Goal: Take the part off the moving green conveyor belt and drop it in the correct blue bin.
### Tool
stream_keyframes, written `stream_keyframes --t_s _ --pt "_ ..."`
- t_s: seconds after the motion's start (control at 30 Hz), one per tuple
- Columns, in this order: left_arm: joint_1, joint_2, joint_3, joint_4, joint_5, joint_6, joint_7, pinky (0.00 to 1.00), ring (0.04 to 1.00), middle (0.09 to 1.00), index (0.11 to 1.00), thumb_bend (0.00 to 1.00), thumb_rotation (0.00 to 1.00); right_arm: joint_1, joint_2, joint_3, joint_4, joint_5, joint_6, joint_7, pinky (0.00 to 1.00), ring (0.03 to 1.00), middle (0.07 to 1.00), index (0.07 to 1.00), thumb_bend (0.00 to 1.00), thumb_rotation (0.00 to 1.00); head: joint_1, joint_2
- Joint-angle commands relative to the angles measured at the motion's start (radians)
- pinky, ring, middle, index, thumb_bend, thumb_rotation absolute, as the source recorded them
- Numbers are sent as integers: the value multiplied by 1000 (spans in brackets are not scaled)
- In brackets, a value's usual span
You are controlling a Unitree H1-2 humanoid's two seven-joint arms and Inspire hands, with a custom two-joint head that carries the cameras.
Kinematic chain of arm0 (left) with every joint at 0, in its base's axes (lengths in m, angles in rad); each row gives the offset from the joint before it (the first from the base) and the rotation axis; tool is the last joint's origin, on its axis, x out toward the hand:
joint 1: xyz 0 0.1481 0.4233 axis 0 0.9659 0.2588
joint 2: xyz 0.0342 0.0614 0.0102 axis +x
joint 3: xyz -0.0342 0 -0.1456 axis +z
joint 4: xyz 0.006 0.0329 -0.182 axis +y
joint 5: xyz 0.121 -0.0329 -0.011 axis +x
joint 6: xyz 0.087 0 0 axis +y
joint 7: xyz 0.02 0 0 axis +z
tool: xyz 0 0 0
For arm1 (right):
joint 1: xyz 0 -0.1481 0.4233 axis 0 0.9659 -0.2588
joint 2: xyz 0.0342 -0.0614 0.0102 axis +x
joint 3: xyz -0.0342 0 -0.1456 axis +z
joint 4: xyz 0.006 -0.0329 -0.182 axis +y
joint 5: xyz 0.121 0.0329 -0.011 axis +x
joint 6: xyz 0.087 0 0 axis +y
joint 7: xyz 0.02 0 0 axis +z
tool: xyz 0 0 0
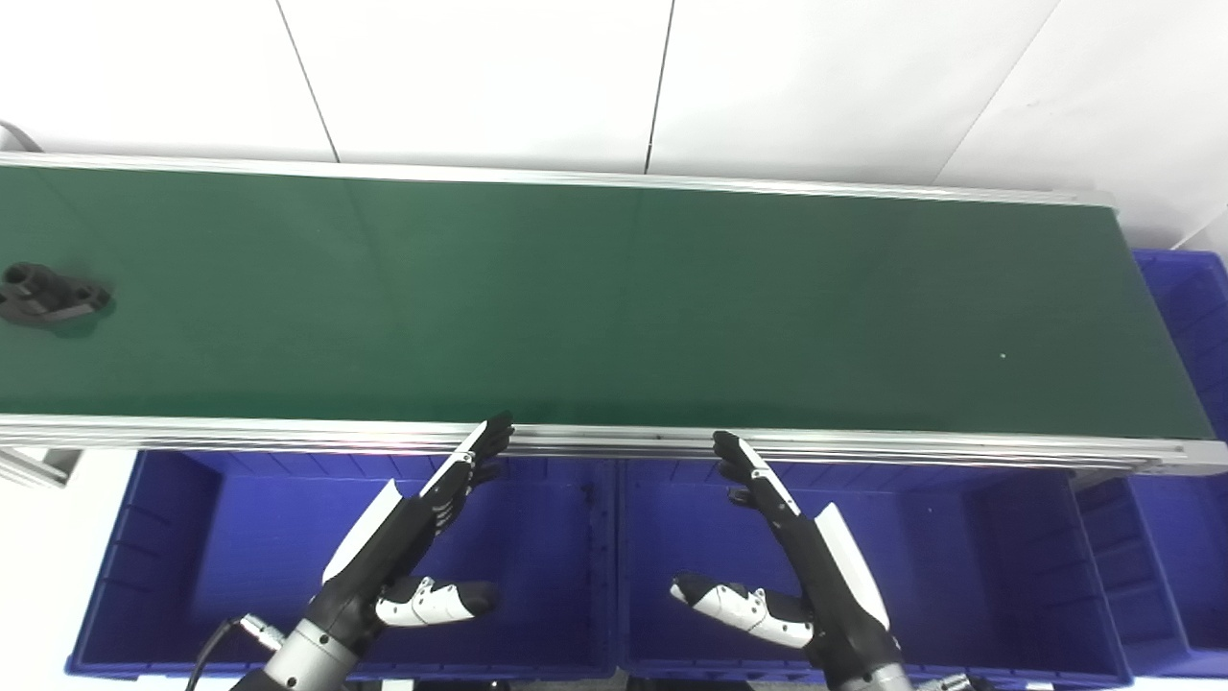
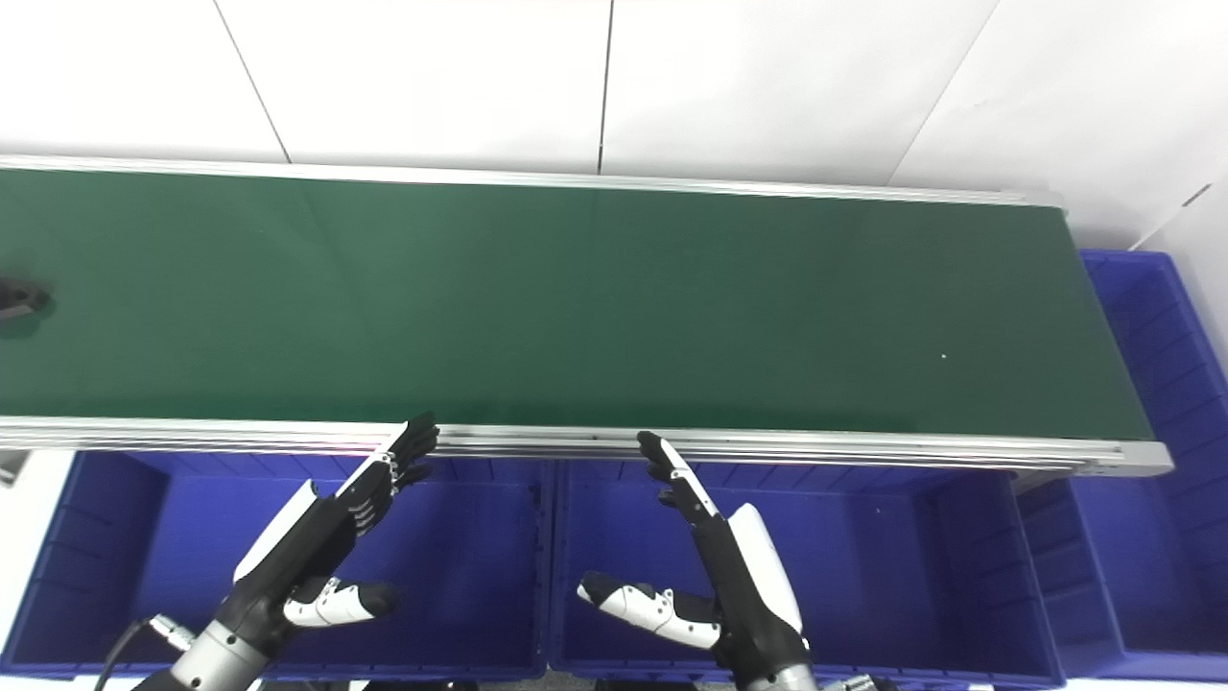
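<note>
A dark part [image 1: 50,296] is seen at the far left edge of the green conveyor belt [image 1: 614,307]. Below it, the left hand [image 1: 413,537] and right hand [image 1: 796,552] are held open, fingers spread, grasping nothing, above two blue bins [image 1: 153,537] [image 1: 979,557] whose visible interiors show nothing inside.

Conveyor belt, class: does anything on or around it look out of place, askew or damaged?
Nothing stands out. One black part lies at the green conveyor belt's far left; the left hand and right hand wait open over blue bins.

Factory sorting line: conveyor belt [image 1: 614,307], bins [image 1: 863,566].
</note>
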Motion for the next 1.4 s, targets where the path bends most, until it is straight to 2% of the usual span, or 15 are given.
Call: stream_keyframes --t_s 0.0,0.13,0.43,0.6,0.77,0.9,1.37 --pt "-3 5 1 -20 3 -9 5 945 1000 1000 1000 819 720 1 4 0 -16 -2 1 -4 844 908 932 952 723 610 1 1" --pt "2 10 1 -34 13 7 5 932 1000 1000 1000 819 732 2 5 2 -19 -4 7 -2 846 909 933 952 722 610 -1 2" --pt "-2 12 2 -23 12 -18 4 946 1000 1000 1000 805 727 4 8 5 -26 -7 17 -1 846 908 931 951 719 602 -1 4" --pt "2 12 3 -37 15 4 5 953 1000 1000 1000 818 725 5 6 6 -26 -4 18 -1 843 906 929 955 724 607 -1 4" --pt "-3 10 3 -23 16 -20 6 953 1000 1000 1000 809 730 6 5 8 -29 -8 18 -2 833 899 926 952 722 609 -1 5" --pt "1 12 3 -38 9 9 2 935 1000 1000 1000 819 721 8 7 9 -35 -14 26 -3 832 900 927 948 729 618 -1 5" --pt "1 12 2 -35 6 -6 1 952 1000 1000 1000 809 724 8 2 10 -34 -11 20 -2 844 909 932 951 718 611 0 6"
